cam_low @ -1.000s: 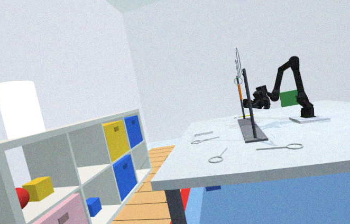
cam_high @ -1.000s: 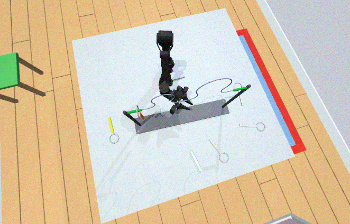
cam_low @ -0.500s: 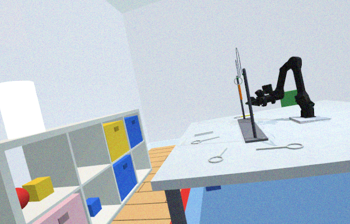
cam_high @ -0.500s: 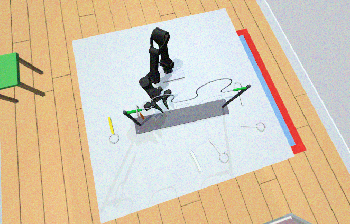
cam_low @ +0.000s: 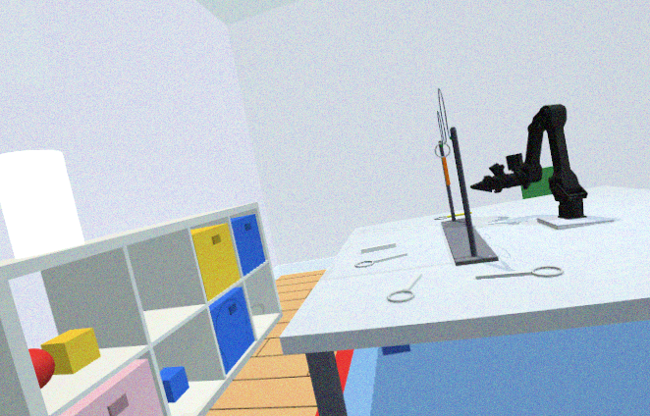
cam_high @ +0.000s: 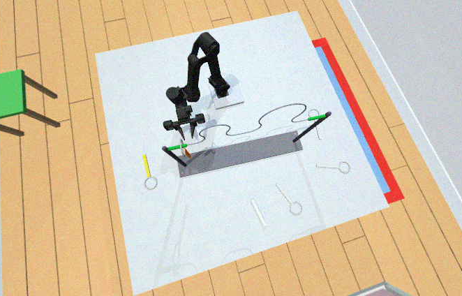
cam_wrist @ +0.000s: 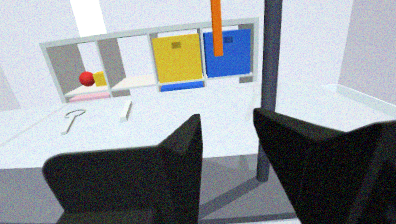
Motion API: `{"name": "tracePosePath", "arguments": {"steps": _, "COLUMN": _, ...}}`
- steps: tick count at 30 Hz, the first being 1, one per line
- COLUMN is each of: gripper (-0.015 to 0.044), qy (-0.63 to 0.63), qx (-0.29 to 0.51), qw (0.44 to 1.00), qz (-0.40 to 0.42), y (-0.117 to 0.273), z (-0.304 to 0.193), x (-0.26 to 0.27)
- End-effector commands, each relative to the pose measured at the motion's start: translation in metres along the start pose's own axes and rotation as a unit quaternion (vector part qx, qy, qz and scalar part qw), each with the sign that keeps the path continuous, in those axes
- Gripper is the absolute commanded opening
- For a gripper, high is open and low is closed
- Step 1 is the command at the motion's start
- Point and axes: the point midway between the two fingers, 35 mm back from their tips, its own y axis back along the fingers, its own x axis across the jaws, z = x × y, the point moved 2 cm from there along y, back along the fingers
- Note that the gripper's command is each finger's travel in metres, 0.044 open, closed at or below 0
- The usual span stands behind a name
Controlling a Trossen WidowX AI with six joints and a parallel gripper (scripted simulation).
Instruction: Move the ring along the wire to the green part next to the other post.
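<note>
The ring [cam_high: 181, 142] [cam_low: 449, 150] hangs around the left green part [cam_high: 172, 148] of the wire, beside the left post [cam_high: 174, 156] [cam_low: 450, 204] [cam_wrist: 270, 65]. Its orange handle [cam_high: 187, 153] [cam_low: 446, 171] [cam_wrist: 217, 30] hangs down. My gripper [cam_high: 188, 138] [cam_low: 472, 186] [cam_wrist: 226, 118] is partly open and empty, on the arm's side of the wire, short of the handle and lower than the ring. In the wrist view the handle is above the gap between the fingers. The thin grey wire [cam_high: 242, 135] curves to the right green part [cam_high: 317, 117] by the right post [cam_high: 312, 127] [cam_low: 462, 190].
The posts stand on a dark base [cam_high: 240, 154] [cam_low: 464, 242]. Several loose wands lie on the table, including a yellow-handled one [cam_high: 146, 166] left of the base and a pale one [cam_high: 295, 208] in front. A white bar [cam_high: 258, 212] [cam_wrist: 126, 111] lies in front too.
</note>
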Motion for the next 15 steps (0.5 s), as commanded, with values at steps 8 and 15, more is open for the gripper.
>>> {"name": "tracePosePath", "arguments": {"steps": 8, "gripper": 0.016, "qy": -0.003, "qx": -0.002, "qw": 1.0, "qz": -0.009, "y": -0.038, "z": 0.041, "x": -0.007}}
{"name": "tracePosePath", "arguments": {"steps": 15, "gripper": 0.016, "qy": -0.004, "qx": -0.003, "qw": 1.0, "qz": -0.009, "y": -0.049, "z": 0.052, "x": -0.006}}
